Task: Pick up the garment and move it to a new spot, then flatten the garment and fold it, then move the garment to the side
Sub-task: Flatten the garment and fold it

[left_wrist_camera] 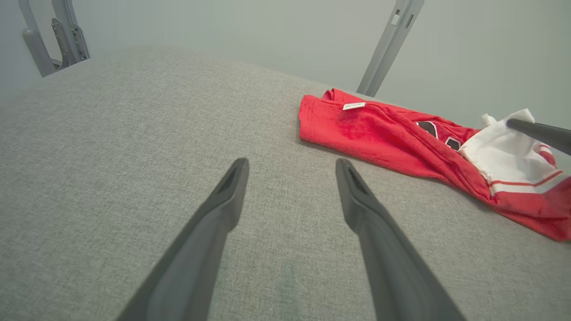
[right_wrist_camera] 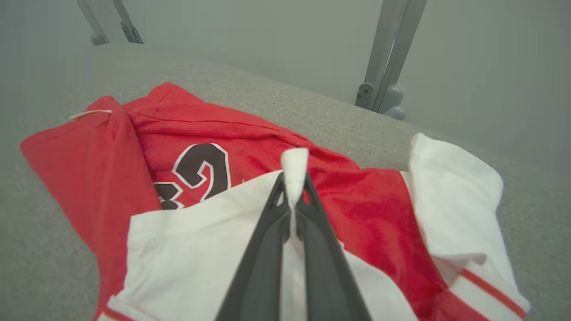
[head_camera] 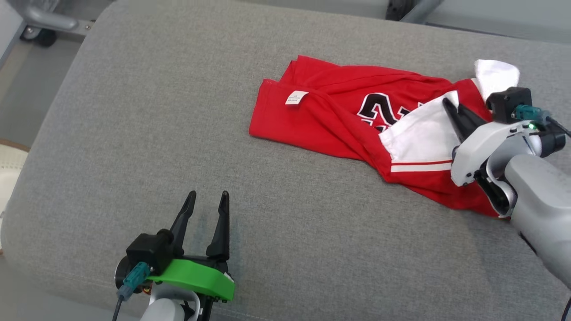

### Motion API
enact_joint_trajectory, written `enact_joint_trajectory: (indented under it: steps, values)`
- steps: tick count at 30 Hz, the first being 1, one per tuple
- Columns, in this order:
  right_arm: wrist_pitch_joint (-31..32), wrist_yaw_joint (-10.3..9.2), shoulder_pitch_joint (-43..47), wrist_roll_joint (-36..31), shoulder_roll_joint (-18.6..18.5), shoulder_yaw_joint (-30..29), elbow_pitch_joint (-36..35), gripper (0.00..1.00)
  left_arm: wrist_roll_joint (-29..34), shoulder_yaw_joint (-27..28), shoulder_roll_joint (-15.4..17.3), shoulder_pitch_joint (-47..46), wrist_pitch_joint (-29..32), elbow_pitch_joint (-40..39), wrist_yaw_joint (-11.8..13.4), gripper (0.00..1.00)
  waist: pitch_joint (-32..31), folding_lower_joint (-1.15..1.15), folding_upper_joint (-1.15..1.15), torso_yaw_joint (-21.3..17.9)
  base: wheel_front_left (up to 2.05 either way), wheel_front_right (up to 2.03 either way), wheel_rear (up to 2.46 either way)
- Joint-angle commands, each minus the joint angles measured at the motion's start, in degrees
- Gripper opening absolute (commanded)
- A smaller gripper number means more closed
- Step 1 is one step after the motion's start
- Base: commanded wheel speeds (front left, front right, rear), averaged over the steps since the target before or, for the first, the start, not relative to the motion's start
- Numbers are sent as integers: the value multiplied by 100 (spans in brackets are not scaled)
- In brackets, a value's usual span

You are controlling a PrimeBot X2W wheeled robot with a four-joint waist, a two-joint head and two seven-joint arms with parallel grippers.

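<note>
A crumpled red garment (head_camera: 330, 120) with white sleeves and a black number lies on the grey cushion at the right of the head view. My right gripper (head_camera: 448, 106) is shut on a fold of its white sleeve (right_wrist_camera: 294, 165), which sticks up between the dark fingers (right_wrist_camera: 312, 232). The same garment (left_wrist_camera: 379, 133) shows right of centre in the left wrist view. My left gripper (head_camera: 207, 198) stands open over bare cushion at the lower left, well apart from the garment, with nothing between its fingers (left_wrist_camera: 223, 200).
The grey cushioned surface (head_camera: 134, 133) stretches wide to the left of the garment. Metal frame legs (right_wrist_camera: 383, 58) and a wheeled base (head_camera: 40, 26) stand beyond its far edge. The cushion's left edge drops off to the floor.
</note>
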Motion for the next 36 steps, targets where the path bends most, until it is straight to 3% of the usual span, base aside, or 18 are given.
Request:
enact_joint_trajectory:
  steps: [1,4,10,14,17,18,19,24,29,36]
  values:
    - [-45,-6,158,1,58,-49,-87,0,34,58,20,111,4,18,-37,100,-555,0,0,-447,0,0,0]
    - [-43,-6,543,-185,8,-596,-791,0,88,192,21,243,4,25,-63,100,-894,0,0,-712,0,0,0]
    - [-44,-6,2349,-729,-42,-1859,-2742,0,252,553,24,611,4,2,-91,100,-1396,0,0,-1324,0,0,0]
    - [-45,-5,3694,-730,-231,-1962,-3750,0,317,796,18,743,4,-24,-109,100,-1503,0,0,-1674,0,0,0]
    - [-43,-7,4477,-499,-512,-1807,-3871,0,319,894,21,784,4,-17,-109,100,-1511,0,0,-1853,0,0,0]
    - [-44,-7,4660,-427,-625,-1798,-3711,46,317,917,20,787,4,-6,-108,100,-1510,0,0,-1896,0,0,0]
    - [-46,-6,4731,-372,-637,-1863,-3620,100,331,933,17,791,4,24,-106,100,-1508,0,0,-1936,0,0,0]
    - [-45,-3,4838,-351,-437,-2544,-3554,100,383,991,19,724,4,150,-42,100,-1406,0,0,-2088,0,0,0]
    - [-45,-3,4704,-983,-104,-3352,-3719,100,474,924,20,426,4,257,24,100,-1079,0,0,-2083,0,0,0]
    - [-45,-3,4388,-1668,446,-3843,-3849,100,888,233,26,-422,5,739,-102,100,-428,0,0,-2032,0,0,0]
